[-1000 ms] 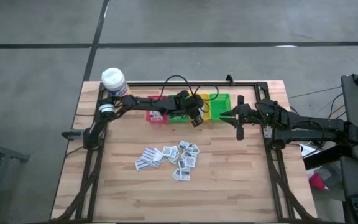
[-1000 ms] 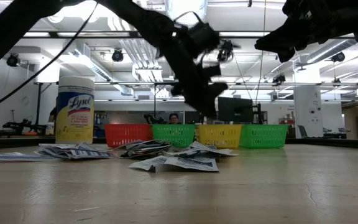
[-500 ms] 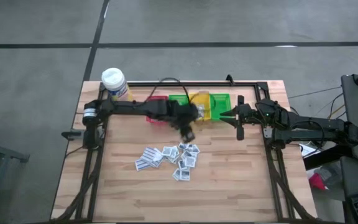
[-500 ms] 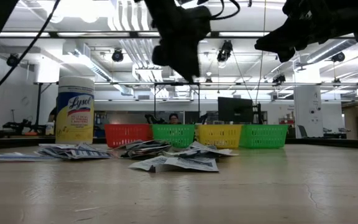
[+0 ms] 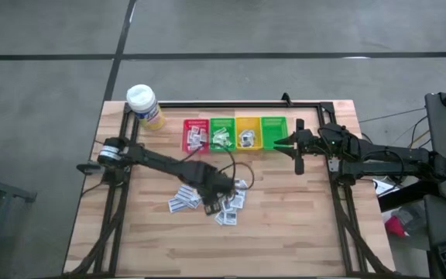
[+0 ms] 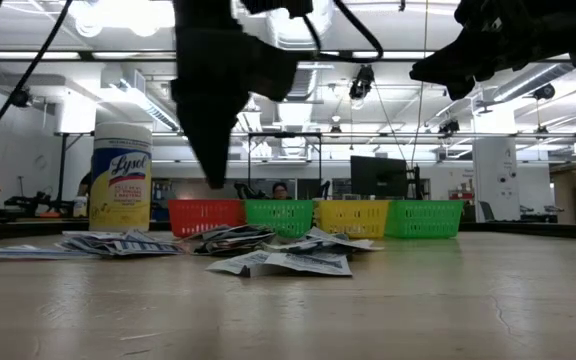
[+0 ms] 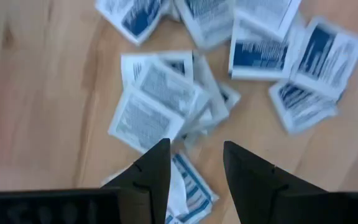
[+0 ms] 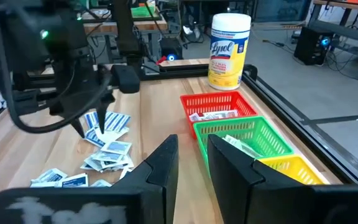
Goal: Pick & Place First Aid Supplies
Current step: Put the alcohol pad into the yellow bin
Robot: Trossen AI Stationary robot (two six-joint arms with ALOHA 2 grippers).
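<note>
Jaws spread and empty, the left gripper [image 7: 191, 165] hangs over the loose heap of first aid sachets [image 5: 211, 195] mid-table, flat, light, crinkly and probably slippery, so best pinched by a raised edge, while beyond stand ribbed plastic bins [image 5: 235, 132] and the right gripper [image 5: 279, 143], slightly parted.

A pale butcher-block table [image 5: 300, 225] edged by a black metal frame [image 5: 231, 103] stands on a grey concrete floor [image 5: 285, 31] crossed by dark seam lines. Beyond the tabletop, a large open workshop stretches back under a white ceiling hung with bright strip lights [image 6: 118, 15], exposed ducts [image 6: 208, 85] and dark fixtures. A white column [image 6: 496, 178] rises at right, a dark monitor [image 6: 378, 178] sits mid-room, and a person [image 6: 280, 189] is seated far behind. Workbenches [image 8: 166, 28] and cabling fill the space.
</note>
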